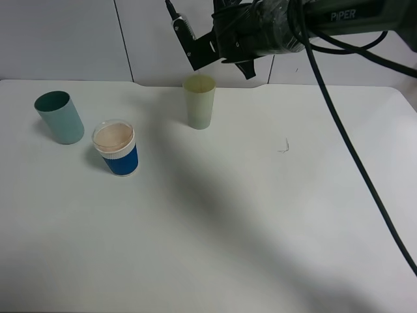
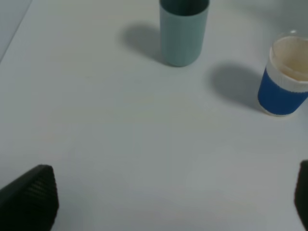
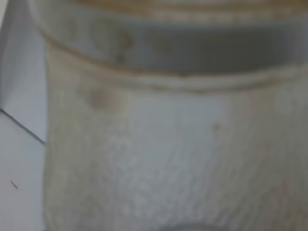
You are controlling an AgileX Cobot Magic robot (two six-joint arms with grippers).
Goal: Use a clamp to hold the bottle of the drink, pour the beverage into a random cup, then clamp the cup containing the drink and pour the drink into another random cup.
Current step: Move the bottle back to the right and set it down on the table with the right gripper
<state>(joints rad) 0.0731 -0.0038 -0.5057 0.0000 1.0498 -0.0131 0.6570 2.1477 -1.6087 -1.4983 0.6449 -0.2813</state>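
Observation:
The pale yellow-green tumbler (image 1: 199,101) stands upright near the table's back edge. The blurred wall (image 3: 168,154) of another container fills the right wrist view and carries brown specks. My right gripper (image 1: 187,42) hangs just above and behind the tumbler's rim, apart from it, closed on that container. The short blue cup (image 1: 117,151) (image 2: 283,84) stands at the left with pale brown beverage (image 1: 113,135) inside. My left gripper (image 2: 166,199) is open over bare table, its fingertips (image 2: 29,202) wide apart, with the blue cup ahead of it. The bottle is out of view.
A dark teal tumbler (image 1: 60,117) (image 2: 184,31) stands at the far left, beside the blue cup. A small dark mark (image 1: 285,145) lies on the white table (image 1: 247,222). The right arm's black cable (image 1: 355,153) hangs across the right side.

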